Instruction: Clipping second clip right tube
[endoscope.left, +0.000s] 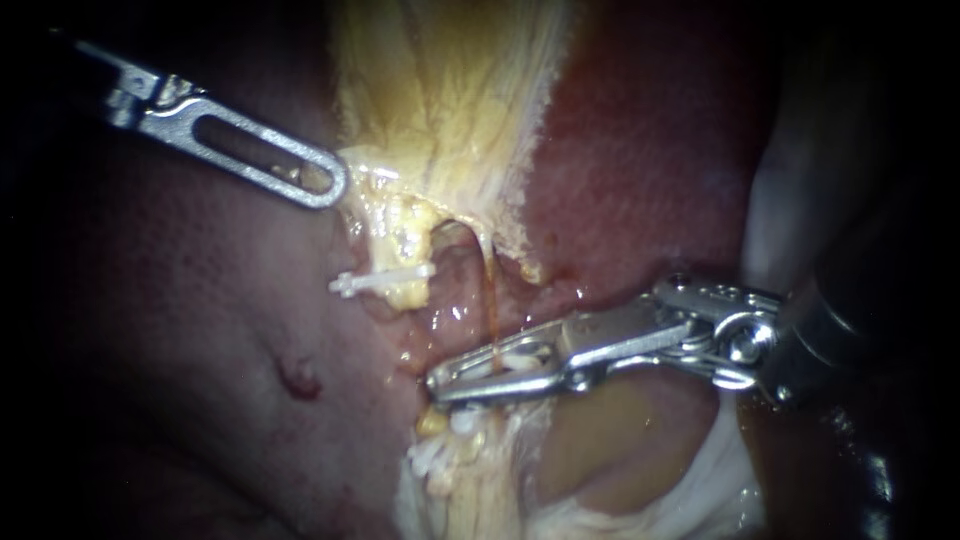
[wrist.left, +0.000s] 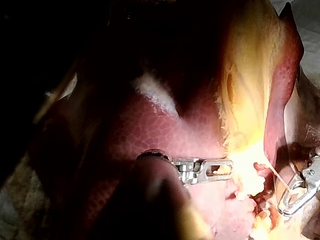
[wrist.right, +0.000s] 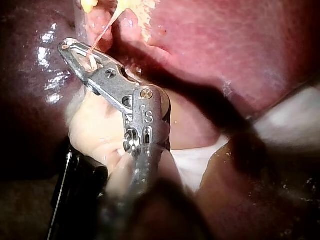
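The right tube (endoscope.left: 489, 290) is a thin orange strand running down from the yellow gallbladder (endoscope.left: 450, 90). My right instrument (endoscope.left: 440, 385) comes in from the right. Its long jaws lie across this tube's lower end, open around it, with a white clip (endoscope.left: 515, 358) held between them. In the right wrist view the tube (wrist.right: 102, 32) threads between the jaws, behind their tips (wrist.right: 70, 50). A white clip (endoscope.left: 385, 281) sits on the yellow stump to the left. My left instrument (endoscope.left: 335, 188), with slotted jaws, is shut on the gallbladder's edge; yellow tissue shows in its slot (wrist.left: 229, 167).
Dark red liver (endoscope.left: 650, 150) surrounds the field on both sides. Whitish fatty lumps (endoscope.left: 440, 460) lie just below my right instrument's jaws. A pale white fold (endoscope.left: 700, 490) lies under its wrist. A small red pit (endoscope.left: 298, 378) marks the liver at lower left.
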